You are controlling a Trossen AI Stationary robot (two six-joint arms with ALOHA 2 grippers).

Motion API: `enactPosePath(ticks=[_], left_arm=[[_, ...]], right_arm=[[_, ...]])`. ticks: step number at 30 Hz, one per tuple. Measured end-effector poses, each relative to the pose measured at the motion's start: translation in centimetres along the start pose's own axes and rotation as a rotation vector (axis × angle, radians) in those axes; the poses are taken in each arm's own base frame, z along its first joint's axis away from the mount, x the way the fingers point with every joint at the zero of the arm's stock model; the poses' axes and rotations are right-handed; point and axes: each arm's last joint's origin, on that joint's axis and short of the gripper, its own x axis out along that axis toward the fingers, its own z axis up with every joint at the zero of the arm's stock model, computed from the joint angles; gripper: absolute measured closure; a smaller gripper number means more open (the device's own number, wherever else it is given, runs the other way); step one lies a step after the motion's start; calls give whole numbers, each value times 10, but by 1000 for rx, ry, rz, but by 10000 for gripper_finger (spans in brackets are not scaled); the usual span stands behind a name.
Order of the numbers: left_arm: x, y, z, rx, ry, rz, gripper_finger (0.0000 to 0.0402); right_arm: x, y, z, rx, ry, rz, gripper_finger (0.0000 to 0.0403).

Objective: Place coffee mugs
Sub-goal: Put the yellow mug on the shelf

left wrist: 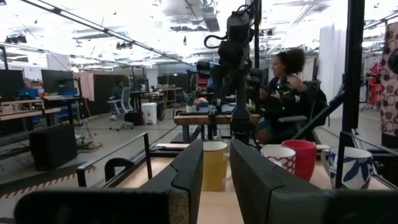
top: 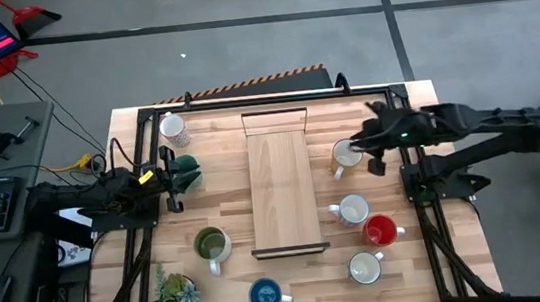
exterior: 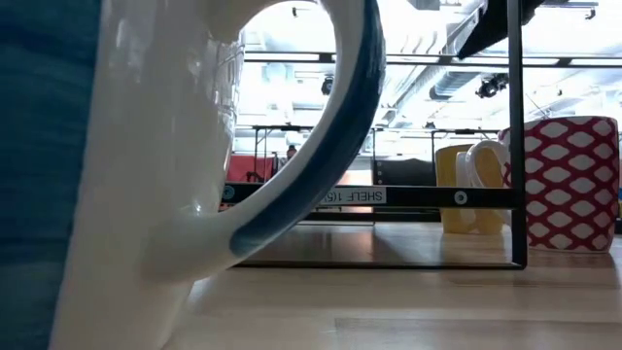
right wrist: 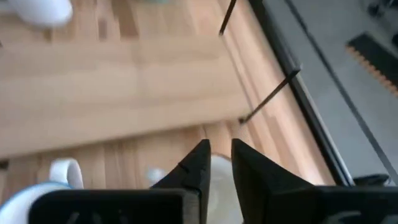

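Reaching over the right part of the surface [top: 435, 284], the right pincer [top: 358, 148] sits above a cream mug [top: 346, 155] beside the wooden shelf [top: 282, 192]; fingers narrow, well above the mug's rim. Left pincer [top: 174, 177] is held high above the table near the left edge; it grips nothing. Olive-green mug [top: 212, 246], blue mug [top: 265, 294] and potted plant [top: 173, 295] stand front left. White mug [top: 353, 210], red mug [top: 380, 230] and another white mug [top: 365, 268] stand front right. Patterned mug [top: 173, 129] back left.
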Motion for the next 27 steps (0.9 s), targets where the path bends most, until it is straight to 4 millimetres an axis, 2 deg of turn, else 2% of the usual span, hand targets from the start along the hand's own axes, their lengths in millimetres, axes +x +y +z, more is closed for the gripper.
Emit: enactPosePath(ticks=[9,16,27], left_arm=[[0,0,-2,5,23,-2,332],[0,0,-4,9,41,-4,332],[0,0,-5,10,47,-5,332]], right_arm=[[45,14,4,-31,221,39,269],[63,21,-4,28,397,82,265],[83,27,-33,52,474,68,265]])
